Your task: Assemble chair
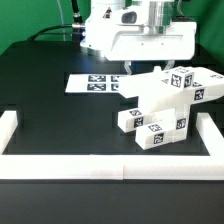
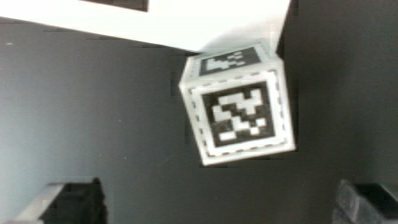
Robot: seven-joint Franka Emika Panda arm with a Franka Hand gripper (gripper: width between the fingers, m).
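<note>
Border rail (image 1: 60, 166) runs nearest, then the chair (image 1: 165, 100), part-built and standing clear of it on the exterior view's right; behind lies the marker board (image 1: 95, 82). Above, the gripper (image 1: 128, 68) hangs spread, empty. Descending off-centre could topple the pieces.

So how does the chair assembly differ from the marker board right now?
The chair is a blocky stack of white pieces rising off the table, while the marker board lies thin and flat. The chair's tags face several directions on different pieces; the marker board's tags all face up. The chair sits toward the exterior view's right, the marker board further left. Both are white with black-and-white square tags.
</note>
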